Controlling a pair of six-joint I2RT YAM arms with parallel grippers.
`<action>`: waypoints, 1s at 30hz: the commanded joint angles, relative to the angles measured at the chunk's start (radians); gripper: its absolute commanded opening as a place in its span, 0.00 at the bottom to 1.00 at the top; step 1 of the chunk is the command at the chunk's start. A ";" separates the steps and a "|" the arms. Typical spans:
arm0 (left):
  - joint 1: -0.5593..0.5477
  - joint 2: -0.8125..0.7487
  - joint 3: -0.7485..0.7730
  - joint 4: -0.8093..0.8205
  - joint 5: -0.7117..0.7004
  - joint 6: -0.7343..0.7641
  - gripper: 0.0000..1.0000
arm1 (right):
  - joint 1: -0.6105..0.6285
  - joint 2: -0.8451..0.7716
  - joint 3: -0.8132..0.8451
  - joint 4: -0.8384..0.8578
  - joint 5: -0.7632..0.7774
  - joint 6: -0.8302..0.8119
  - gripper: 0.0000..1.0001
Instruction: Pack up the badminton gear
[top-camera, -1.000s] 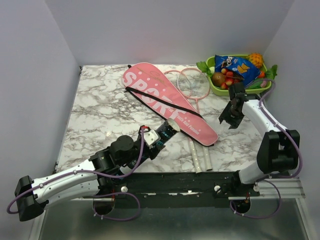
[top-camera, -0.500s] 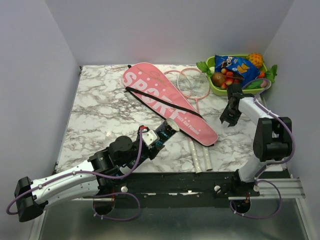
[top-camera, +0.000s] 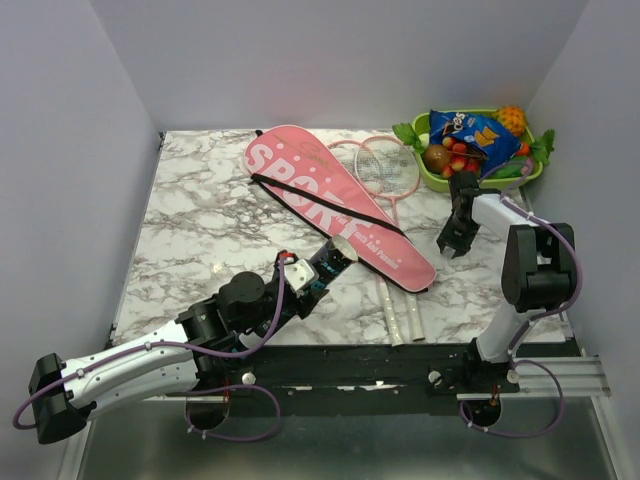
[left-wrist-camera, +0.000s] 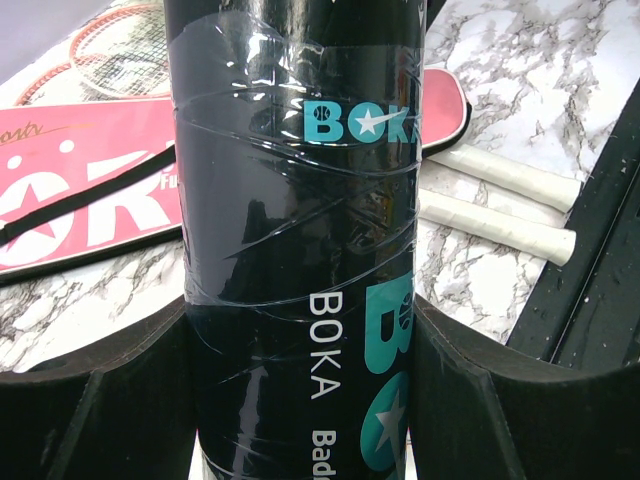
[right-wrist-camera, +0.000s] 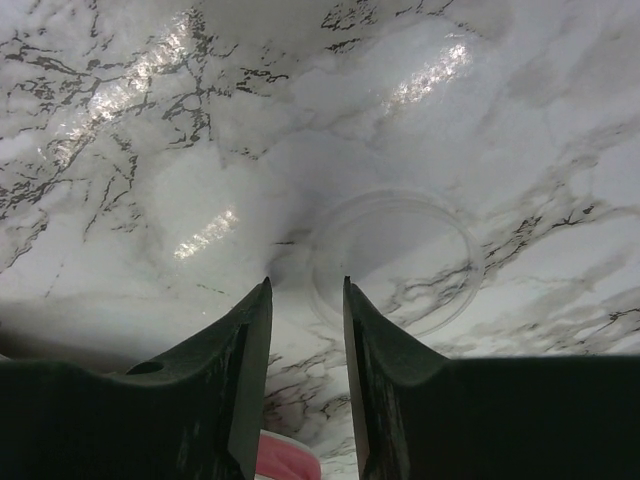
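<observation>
My left gripper (top-camera: 303, 280) is shut on the dark blue-labelled tube (top-camera: 328, 264), which is marked "BOKA" and fills the left wrist view (left-wrist-camera: 295, 200). The tube's far end lies at the edge of the long pink "SPORT" racket bag (top-camera: 320, 195). The bag lies diagonally across the table with its black strap on top. Two pink-framed rackets (top-camera: 388, 165) lie partly under it, their white handles (top-camera: 400, 315) sticking out at the near end. My right gripper (top-camera: 447, 245) is open and empty, low over a clear round lid (right-wrist-camera: 395, 262) on the marble. No loose shuttlecock shows.
The green tray (top-camera: 432, 178) of fruit and snacks stands at the back right, just behind my right arm. The bag (left-wrist-camera: 90, 190) and racket handles (left-wrist-camera: 495, 205) lie behind the tube in the left wrist view. Grey walls close three sides.
My right arm has folded in, and its gripper has shifted slightly left and lower over the table. My left arm and the tube have not moved.
</observation>
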 joint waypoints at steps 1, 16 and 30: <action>-0.005 0.005 -0.045 0.016 -0.013 -0.020 0.00 | -0.005 0.029 0.009 0.016 0.000 -0.006 0.40; -0.005 0.021 -0.047 0.023 -0.025 -0.016 0.00 | -0.003 0.034 0.013 0.024 0.007 -0.034 0.04; -0.005 0.051 -0.018 0.008 -0.033 0.003 0.00 | -0.003 -0.138 0.096 -0.006 -0.173 -0.069 0.00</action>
